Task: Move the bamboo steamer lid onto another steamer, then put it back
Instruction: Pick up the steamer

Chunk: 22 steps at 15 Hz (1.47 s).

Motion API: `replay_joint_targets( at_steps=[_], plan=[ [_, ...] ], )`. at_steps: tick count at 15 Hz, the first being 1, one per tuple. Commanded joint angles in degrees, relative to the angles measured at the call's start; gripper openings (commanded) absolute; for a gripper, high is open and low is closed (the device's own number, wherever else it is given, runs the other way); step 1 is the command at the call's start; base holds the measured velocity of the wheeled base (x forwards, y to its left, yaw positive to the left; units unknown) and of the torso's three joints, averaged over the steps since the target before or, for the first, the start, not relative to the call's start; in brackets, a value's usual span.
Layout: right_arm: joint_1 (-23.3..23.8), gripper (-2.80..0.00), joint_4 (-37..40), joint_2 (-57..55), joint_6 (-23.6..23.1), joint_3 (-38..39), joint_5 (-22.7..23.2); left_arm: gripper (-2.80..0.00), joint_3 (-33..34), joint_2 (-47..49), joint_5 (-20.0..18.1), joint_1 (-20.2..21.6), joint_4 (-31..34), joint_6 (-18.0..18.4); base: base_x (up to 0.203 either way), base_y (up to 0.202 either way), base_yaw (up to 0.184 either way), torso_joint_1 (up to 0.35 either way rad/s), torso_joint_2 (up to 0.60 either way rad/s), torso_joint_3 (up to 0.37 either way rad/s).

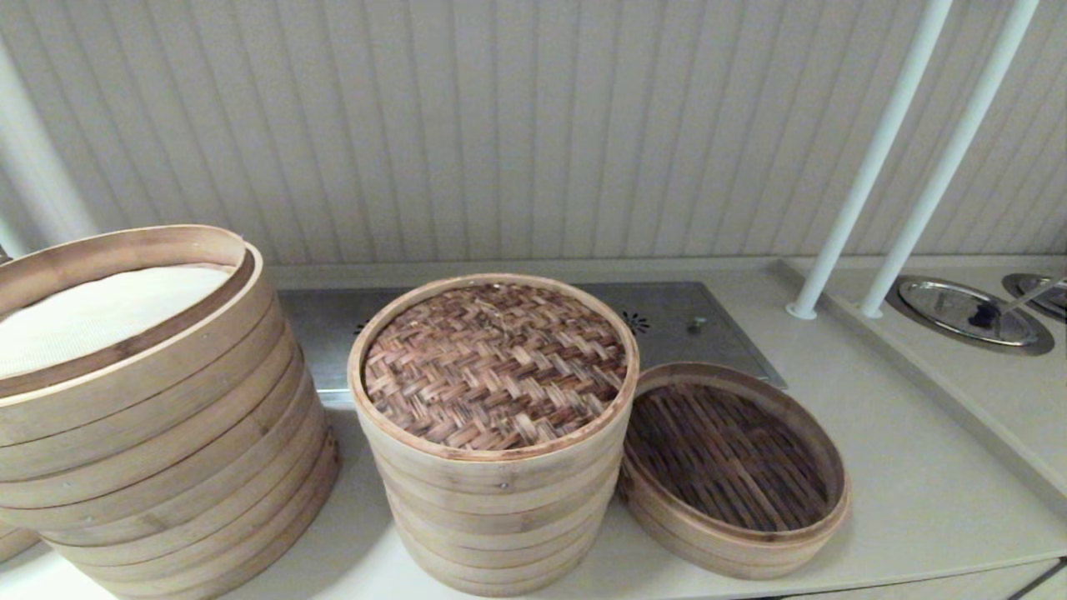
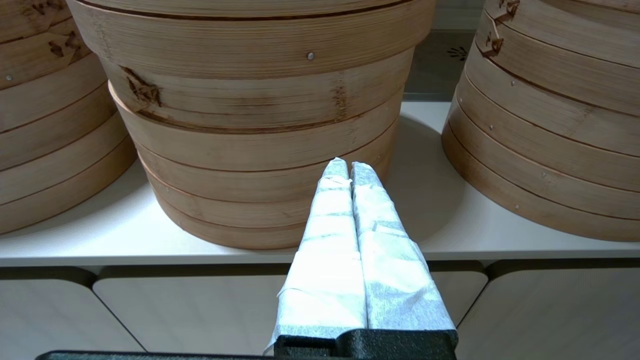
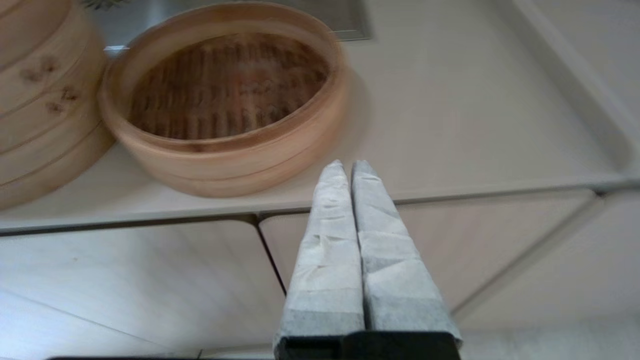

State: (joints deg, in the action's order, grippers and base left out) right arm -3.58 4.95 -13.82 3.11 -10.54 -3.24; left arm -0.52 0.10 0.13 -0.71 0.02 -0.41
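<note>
The wide steamer stack [image 1: 150, 417] is shown at left. The bamboo steamer lid [image 1: 496, 367] is seated on the 4-tier steamer [image 1: 500, 517] at centre; the low slatted basket [image 1: 733, 467] touches it at right. Both the left gripper [image 2: 348, 167] and right gripper [image 3: 348, 167] are clenched, empty, at the counter edge [image 3: 450, 192]. A lift is judged next, with free room above.
</note>
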Motion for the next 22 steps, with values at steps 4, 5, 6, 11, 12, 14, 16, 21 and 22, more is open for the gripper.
replay_joint_targets(
  at_steps=[4, 5, 6, 11, 12, 14, 16, 21, 22],
  plan=[
    [2.51, -2.8, -5.35, 10.99, -3.93, 8.16, 8.82, -2.8, 0.0, -0.01, 0.04, 0.0, -0.02, -0.02, 0.0, 0.0, 0.0, 0.0, 0.0, 0.0],
    [2.53, -2.8, -5.27, 11.71, -4.15, 8.27, 8.7, -2.8, 0.0, -0.01, 0.04, 0.0, -0.02, -0.02, 0.0, 0.0, 0.0, 0.0, 0.0, 0.0],
    [2.55, -2.8, -5.11, 13.35, -4.96, 8.41, 7.51, -2.8, 0.0, -0.01, 0.04, 0.0, 0.06, -0.02, 0.0, 0.0, 0.0, 0.0, 0.0, 0.0],
    [2.53, -2.8, -4.95, 13.65, -6.46, 10.63, 3.94, -2.8, 0.0, -0.01, 0.04, 0.0, 0.06, -0.06, 0.0, 0.0, 0.0, 0.0, 0.0, 0.0],
    [2.53, -2.8, -5.03, 13.58, -6.12, 10.54, 3.95, -2.8, 0.0, -0.01, 0.04, 0.0, -0.02, -0.02, 0.0, 0.0, 0.0, 0.0, 0.0, 0.0],
    [2.53, -2.8, -5.07, 13.62, -2.34, 10.61, 3.68, -2.8, 0.0, -0.01, -0.04, 0.0, -0.02, -0.02, 0.0, 0.0, 0.0, 0.0, 0.0, 0.0],
    [2.53, -2.8, -5.12, 13.56, -2.23, 10.63, 3.59, -2.8, 0.0, -0.01, 0.04, 0.0, 0.03, -0.08, 0.0, 0.0, 0.0, 0.0, 0.0, 0.0],
    [2.53, -2.8, -5.12, 13.62, -2.23, 10.54, 3.59, -2.8, 0.0, -0.01, 0.04, 0.0, -0.02, -0.02, 0.0, 0.0, 0.0, 0.0, 0.0, 0.0],
    [2.53, -2.8, -5.12, 13.62, -2.23, 10.63, 3.59, -2.8, 0.0, -0.01, -0.02, 0.0, 0.04, -0.02, 0.0, 0.0, 0.0, 0.0, 0.0, 0.0]
  ],
)
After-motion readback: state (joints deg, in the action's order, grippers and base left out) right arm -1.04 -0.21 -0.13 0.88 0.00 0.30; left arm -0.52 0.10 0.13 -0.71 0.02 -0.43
